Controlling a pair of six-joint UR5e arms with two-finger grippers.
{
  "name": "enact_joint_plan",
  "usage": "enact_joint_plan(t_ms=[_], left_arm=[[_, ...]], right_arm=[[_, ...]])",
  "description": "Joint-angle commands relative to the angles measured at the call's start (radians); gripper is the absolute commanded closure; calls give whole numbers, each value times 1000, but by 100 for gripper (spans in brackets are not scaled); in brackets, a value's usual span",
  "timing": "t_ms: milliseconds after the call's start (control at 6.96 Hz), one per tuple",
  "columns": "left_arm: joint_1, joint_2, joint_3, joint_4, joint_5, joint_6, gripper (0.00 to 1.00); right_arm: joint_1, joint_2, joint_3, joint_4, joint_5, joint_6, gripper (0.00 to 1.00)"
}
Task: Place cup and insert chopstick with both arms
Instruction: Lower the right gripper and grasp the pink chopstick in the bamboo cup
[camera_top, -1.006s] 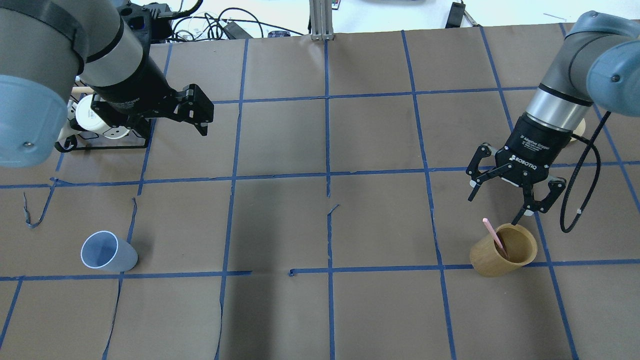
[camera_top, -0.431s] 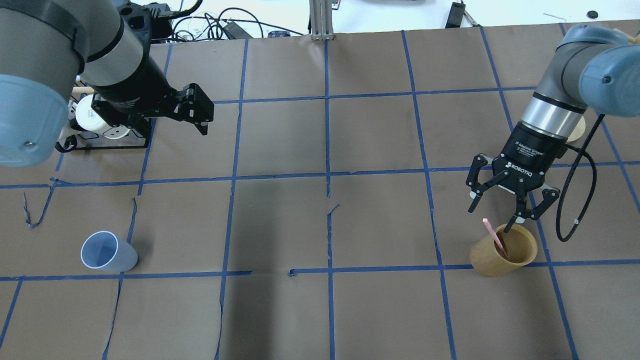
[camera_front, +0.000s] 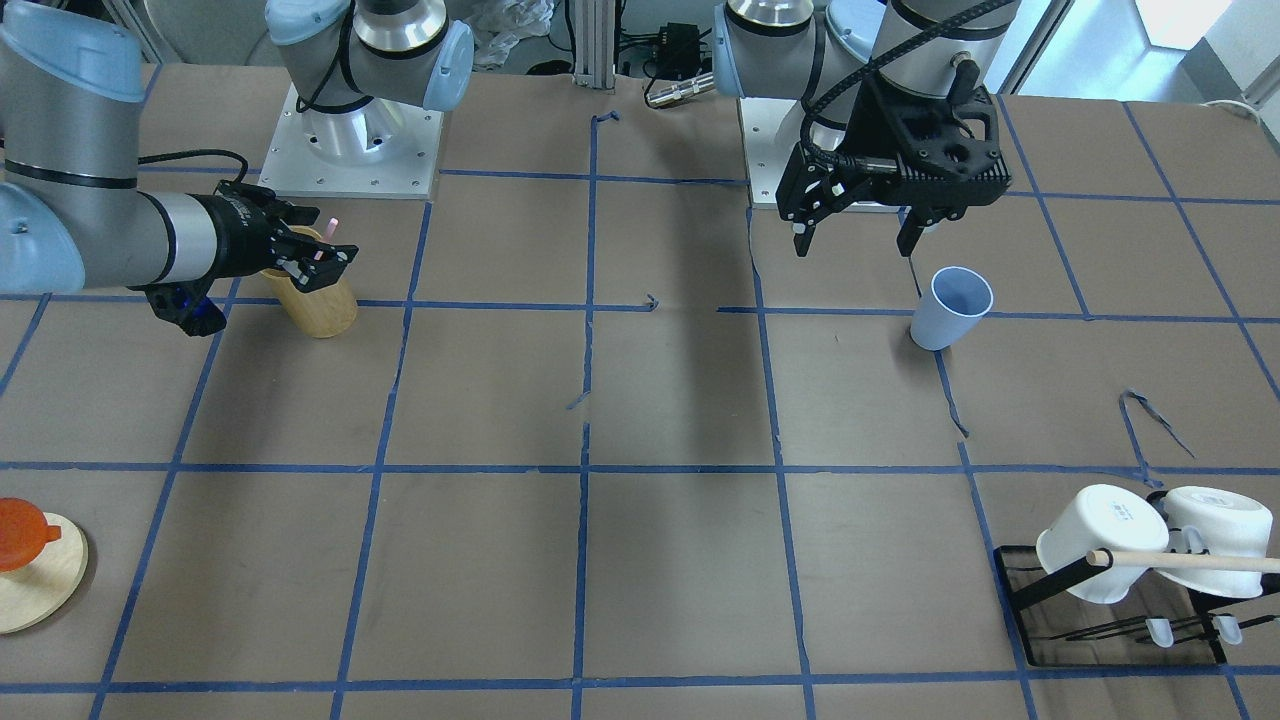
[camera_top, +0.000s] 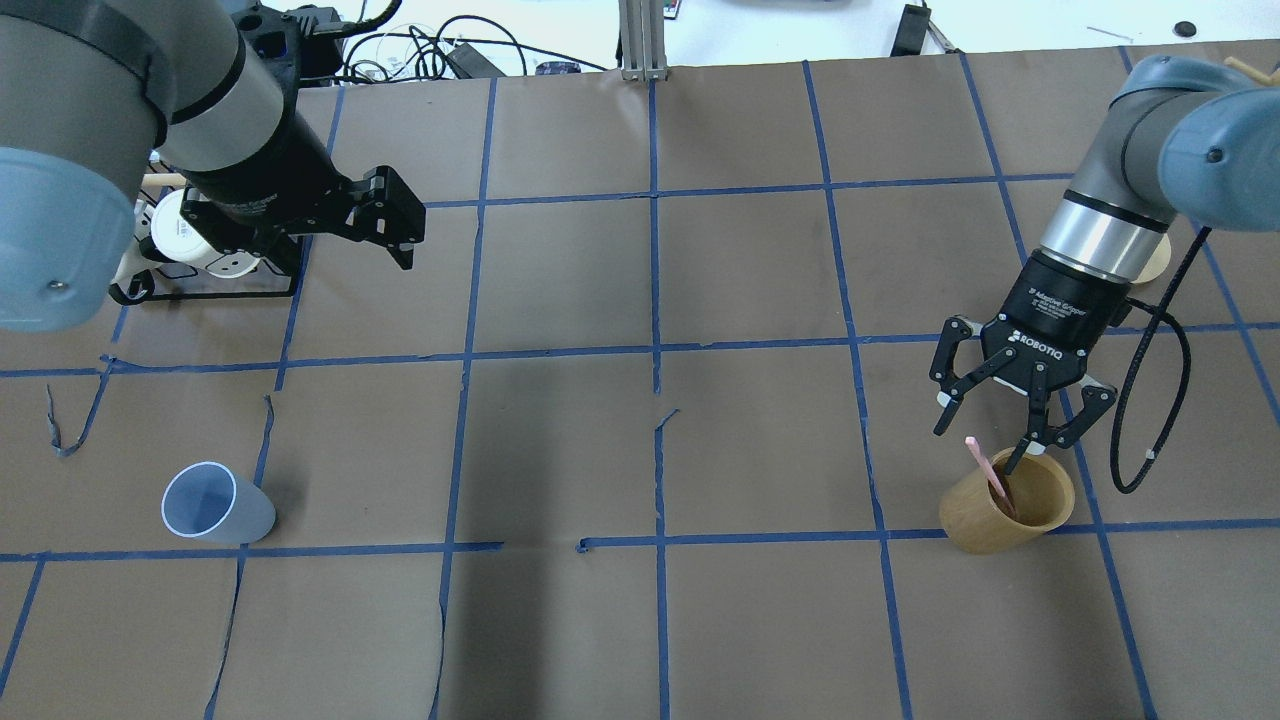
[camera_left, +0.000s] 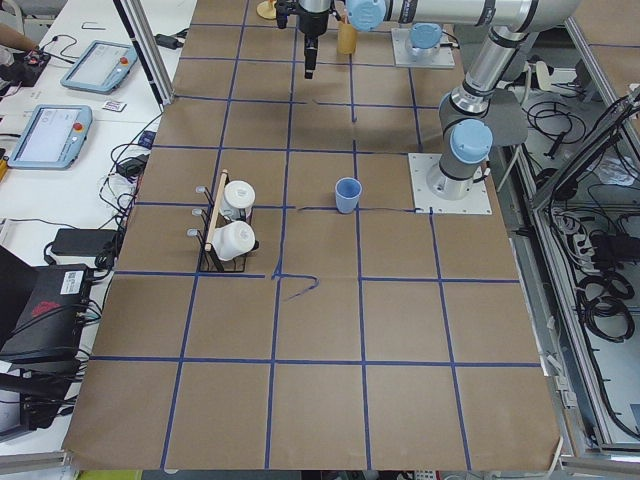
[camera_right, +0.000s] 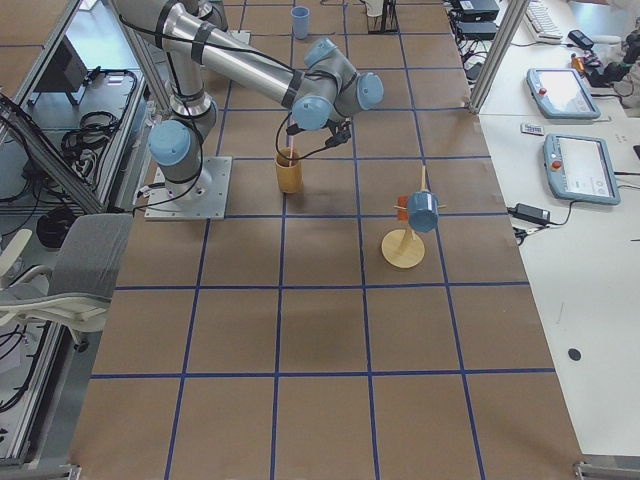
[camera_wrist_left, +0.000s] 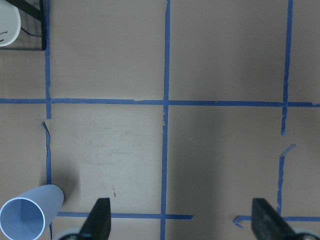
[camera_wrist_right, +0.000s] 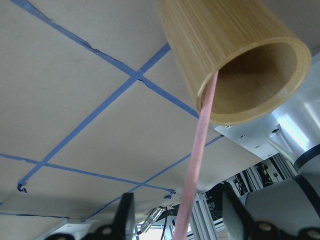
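Observation:
The light blue cup (camera_top: 215, 505) stands upright on the brown table, also seen in the front view (camera_front: 950, 305) and at the lower left of the left wrist view (camera_wrist_left: 27, 217). My left gripper (camera_top: 405, 225) is open and empty, high above the table and away from the cup. The pink chopstick (camera_top: 988, 470) leans in a tan bamboo cylinder (camera_top: 1005, 505). My right gripper (camera_top: 978, 447) is open, its fingers on either side of the chopstick's top. In the right wrist view the chopstick (camera_wrist_right: 197, 165) runs up between the open fingers.
A black rack with white mugs (camera_top: 190, 245) stands behind my left gripper, also at the front view's lower right (camera_front: 1130, 560). A round wooden stand with an orange piece (camera_front: 30, 570) sits across the table from the cylinder. Cables lie beyond the far edge.
My right gripper has closed a little, and its open fingers still flank the chopstick's top. The left arm has hardly moved.

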Motion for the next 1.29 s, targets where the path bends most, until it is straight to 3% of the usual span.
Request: enact_joint_plan(t_ms=[0, 144, 575, 1006, 1149], left_arm=[[0, 5, -1, -4, 3, 0, 0], [-1, 6, -1, -4, 3, 0, 0], [-3, 14, -1, -8, 1, 2, 0], [20, 13, -61, 1, 3, 117, 0], [84, 14, -90, -1, 3, 171, 0]], right_arm=[[0, 1, 2, 15, 11, 0, 37], [-3, 1, 2, 21, 9, 0, 47], [-8, 1, 2, 25, 9, 0, 55], [-8, 1, 2, 32, 11, 0, 84], [-9, 1, -3, 38, 11, 0, 89]])
